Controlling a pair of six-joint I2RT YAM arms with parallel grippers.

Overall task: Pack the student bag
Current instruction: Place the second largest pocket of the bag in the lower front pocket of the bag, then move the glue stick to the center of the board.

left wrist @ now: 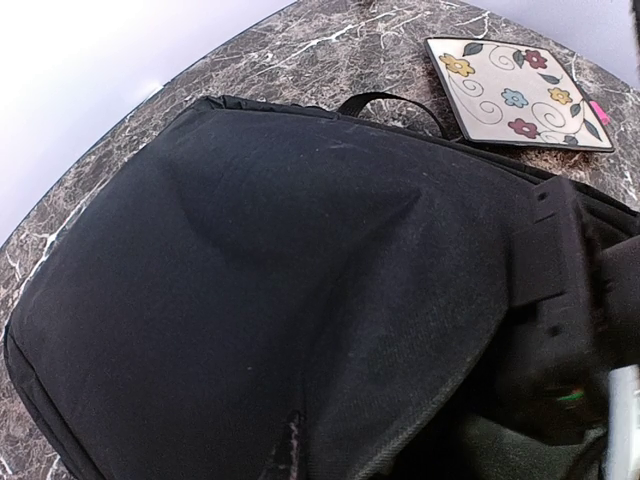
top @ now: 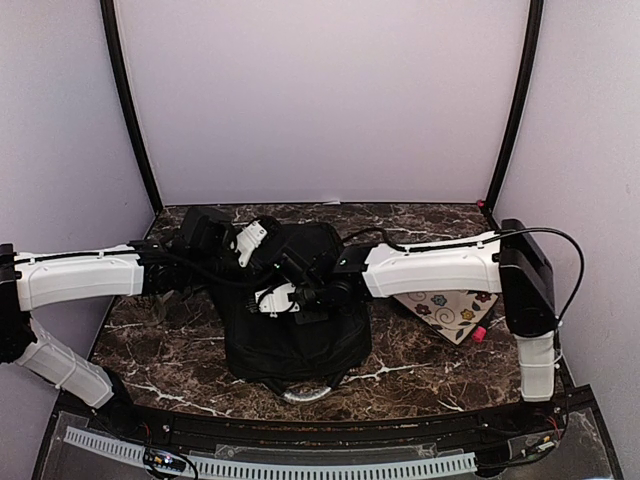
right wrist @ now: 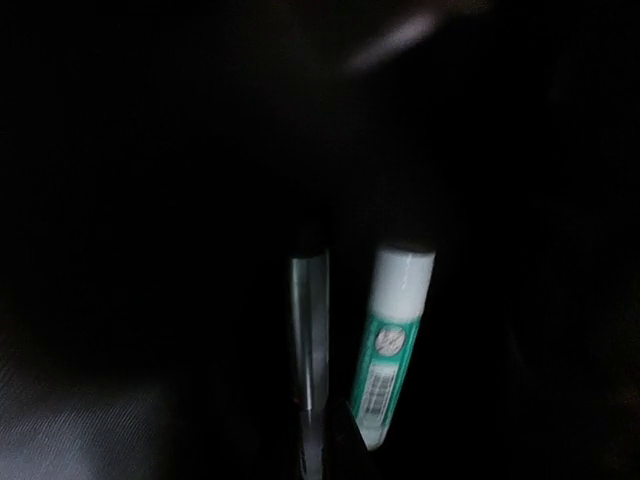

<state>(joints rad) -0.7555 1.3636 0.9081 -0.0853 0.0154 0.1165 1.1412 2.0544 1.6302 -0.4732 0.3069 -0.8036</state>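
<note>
Two arms meet over one large black soft fabric backpack (top: 300,345), lying flat at the middle of the dark marbled table (top: 160,340).

- Left gripper (top: 258,250): on the bag's far left part, jaws together; a hold on the fabric cannot be told.
- Right gripper (top: 285,298): pushed into the bag's dark inside, jaws together; a hold on anything cannot be told.
- Inside, right wrist view: green-and-white tube (right wrist: 395,340) beside a slim pale pen (right wrist: 310,330), both roughly upright.
- Cream square plate with flowers (top: 450,305): on the table to the bag's right, partly under the right arm.
- Small pink item (top: 478,333): at the plate's edge.
</note>
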